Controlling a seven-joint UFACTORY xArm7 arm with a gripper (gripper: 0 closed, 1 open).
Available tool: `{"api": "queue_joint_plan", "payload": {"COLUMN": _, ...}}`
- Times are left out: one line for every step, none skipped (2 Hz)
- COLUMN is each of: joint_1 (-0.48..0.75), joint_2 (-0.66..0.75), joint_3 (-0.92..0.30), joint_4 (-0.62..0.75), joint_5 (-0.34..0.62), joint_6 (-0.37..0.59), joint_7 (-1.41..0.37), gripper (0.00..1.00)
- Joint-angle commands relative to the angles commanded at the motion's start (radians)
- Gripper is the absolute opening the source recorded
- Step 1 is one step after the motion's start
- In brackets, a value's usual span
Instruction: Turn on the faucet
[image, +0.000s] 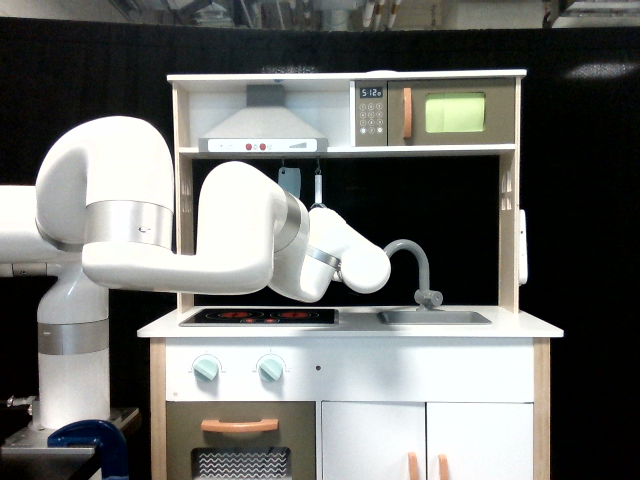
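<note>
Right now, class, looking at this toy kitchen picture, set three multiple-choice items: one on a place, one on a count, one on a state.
1. Where is the faucet?
A. on the top shelf
B. behind the sink
C. on the oven door

2. How many mint-green stove knobs show?
A. two
B. four
C. five

3. What state is the microwave door in?
A. open
B. missing
C. shut

Answers: B, its base stands at the basin's back edge; A, a pair sits below the hob; C, it lies flush in its frame.
</note>
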Motion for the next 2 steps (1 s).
{"api": "queue_joint_plan", "payload": {"joint_1": -0.017, "joint_2": -0.012, "joint_3": -0.031, "joint_4": 0.089, "joint_5": -0.085, "joint_6": 0.102, "joint_7": 0.058, "gripper": 1.00}}
{"api": "queue_joint_plan", "payload": {"joint_1": -0.008, "joint_2": -0.027, "joint_3": -0.040, "joint_4": 0.241, "joint_5": -0.169, "joint_6": 0.235, "joint_7": 0.142, "gripper": 1.00}}
